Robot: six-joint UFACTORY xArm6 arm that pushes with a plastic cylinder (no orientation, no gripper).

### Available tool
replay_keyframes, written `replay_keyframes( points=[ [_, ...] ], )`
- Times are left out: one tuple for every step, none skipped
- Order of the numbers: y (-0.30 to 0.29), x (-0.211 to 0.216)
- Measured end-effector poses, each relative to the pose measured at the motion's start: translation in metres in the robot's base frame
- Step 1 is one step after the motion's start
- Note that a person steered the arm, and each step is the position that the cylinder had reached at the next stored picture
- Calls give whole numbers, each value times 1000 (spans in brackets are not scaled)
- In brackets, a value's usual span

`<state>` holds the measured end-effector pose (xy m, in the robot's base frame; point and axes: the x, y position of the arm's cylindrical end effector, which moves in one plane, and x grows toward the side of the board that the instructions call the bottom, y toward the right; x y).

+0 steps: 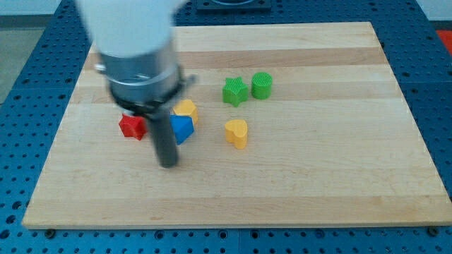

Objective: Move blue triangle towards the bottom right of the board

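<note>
The blue triangle (182,128) lies left of the board's middle, partly hidden by my rod. My tip (168,164) is moving low over the board just below and left of the blue triangle, close to it; contact cannot be told. A yellow block (186,109) sits right above the blue triangle, touching or nearly touching it. A red block (131,126) lies to the rod's left.
A yellow heart-like block (237,132) lies right of the blue triangle. A green star-like block (234,91) and a green round block (261,85) sit higher, near the middle. The wooden board (339,169) is ringed by a blue perforated table (438,106).
</note>
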<state>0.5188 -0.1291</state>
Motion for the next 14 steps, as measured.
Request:
replay_keyframes(
  points=[
    [-9,-16],
    [-4,-40],
    [-13,-55],
    [3,-62],
    [49,-40],
    [82,4],
    [139,24],
    [163,31],
    [99,47],
    [65,12],
    [100,-20],
    [138,-4],
    [173,43],
    [219,80]
  ],
)
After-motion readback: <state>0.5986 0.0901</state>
